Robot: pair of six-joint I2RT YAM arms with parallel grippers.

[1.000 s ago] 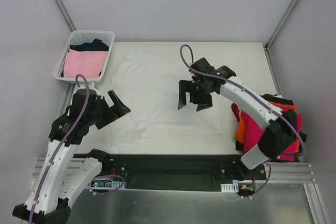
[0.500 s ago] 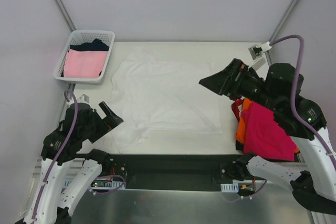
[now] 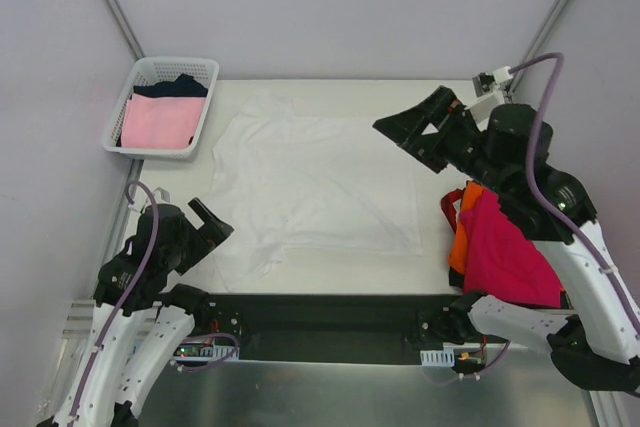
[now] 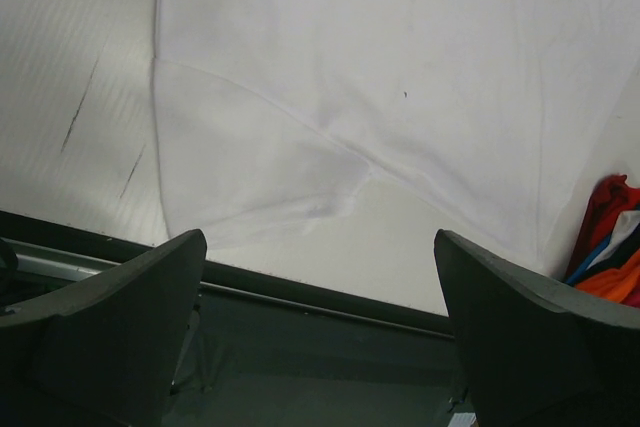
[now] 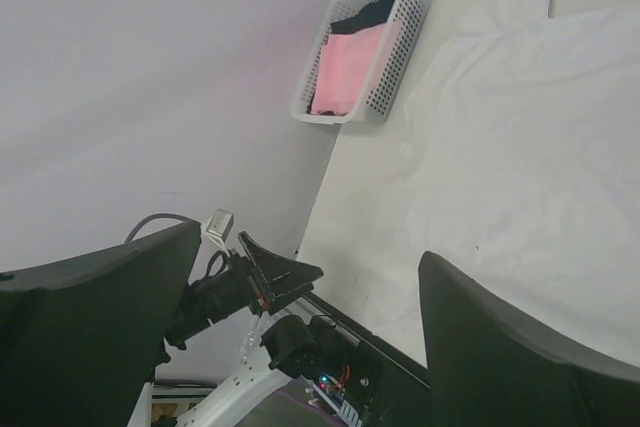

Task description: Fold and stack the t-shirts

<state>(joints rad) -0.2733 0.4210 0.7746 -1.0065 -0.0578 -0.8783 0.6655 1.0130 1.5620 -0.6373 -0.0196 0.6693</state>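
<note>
A white t-shirt [image 3: 310,182] lies spread flat on the table; it also shows in the left wrist view [image 4: 400,77] and the right wrist view [image 5: 520,147]. A magenta-red t-shirt [image 3: 505,252] lies on top of an orange one [image 3: 459,247] at the right edge. A pale pink t-shirt [image 3: 160,121] and a dark one [image 3: 178,86] lie in the basket. My left gripper [image 3: 212,223] is open and empty by the shirt's near left corner. My right gripper [image 3: 418,132] is open and empty, raised above the shirt's right side.
A white lattice basket [image 3: 148,71] stands at the table's back left corner, also in the right wrist view [image 5: 375,97]. A black rail [image 3: 330,312] runs along the table's near edge. Grey walls close in the left, back and right.
My right arm has pulled back from the shirt's middle to the right and risen. My left arm has drawn back towards the near left corner. The white shirt has not moved.
</note>
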